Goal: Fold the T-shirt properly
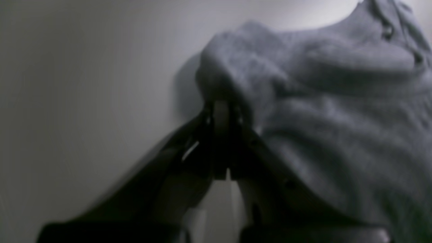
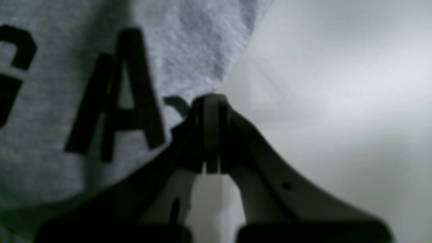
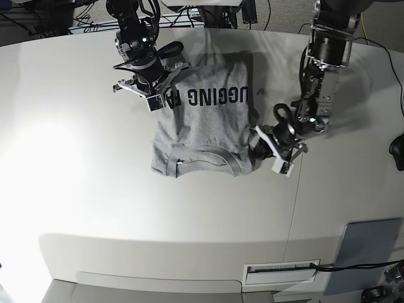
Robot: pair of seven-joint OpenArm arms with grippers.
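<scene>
Both grippers clamped on the grey T-shirt (image 3: 205, 123), lettering side up on the white table (image 3: 76, 158).

The left gripper (image 1: 221, 104) pinches a bunched fold (blurred) rising past its tips; the right gripper (image 2: 212, 101) grips the cloth edge, black letters just beside its jaws.

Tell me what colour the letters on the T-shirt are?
Black, on the grey T-shirt. The letters show best in the right wrist view.

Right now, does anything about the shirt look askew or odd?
Yes. The T-shirt lies lettering-up, but its edge by the left gripper is bunched into ridges rather than flat. Both the left and the right gripper are shut on its cloth.
</scene>
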